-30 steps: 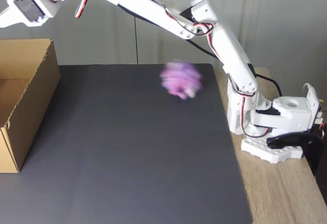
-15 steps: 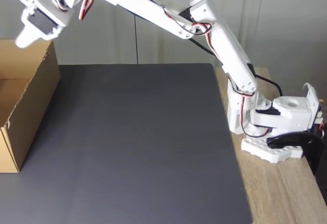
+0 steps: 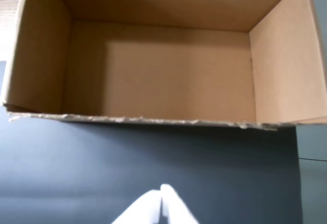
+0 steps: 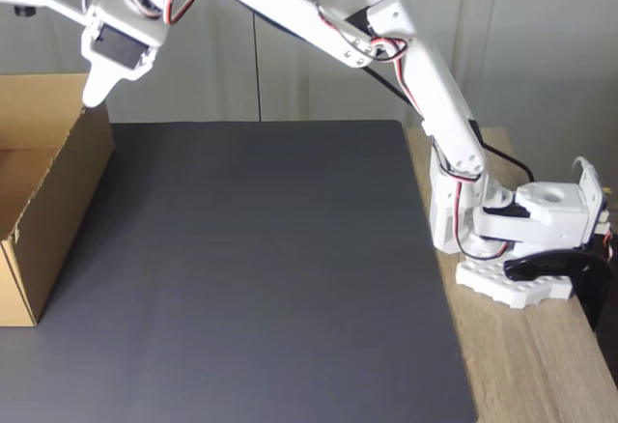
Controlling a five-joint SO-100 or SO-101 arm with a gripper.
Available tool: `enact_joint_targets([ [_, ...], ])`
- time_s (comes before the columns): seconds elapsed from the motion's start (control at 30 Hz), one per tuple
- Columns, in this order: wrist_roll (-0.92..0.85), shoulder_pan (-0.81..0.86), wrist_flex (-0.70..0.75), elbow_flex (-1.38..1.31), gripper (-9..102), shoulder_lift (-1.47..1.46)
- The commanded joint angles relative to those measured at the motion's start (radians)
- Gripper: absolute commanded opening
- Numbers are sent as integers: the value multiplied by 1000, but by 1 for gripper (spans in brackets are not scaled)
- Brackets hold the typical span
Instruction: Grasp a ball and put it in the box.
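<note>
Hand [image 4: 94, 95] lower now, fingers together, beside box [image 4: 39, 211] rim.

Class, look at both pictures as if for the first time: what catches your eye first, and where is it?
In the fixed view, the white arm stretches from its base at right across the dark mat, its shut pincer hanging by the box at left. In the wrist view the open cardboard box looks empty.

Lighting is soft, even and bright in both views. In the wrist view the cardboard box [image 3: 158, 75] interior shows a darker shaded band along its left wall, and the picture is slightly soft. The fixed view is sharp; the black mat [image 4: 261, 278] shows faint sheen.
</note>
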Motion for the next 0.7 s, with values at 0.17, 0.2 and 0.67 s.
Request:
enact_joint_targets([
  [0.17,0,28,84,-31,0,152],
  [0.2,-2,31,98,-31,0,164],
  [0.67,2,31,206,-29,0,256],
])
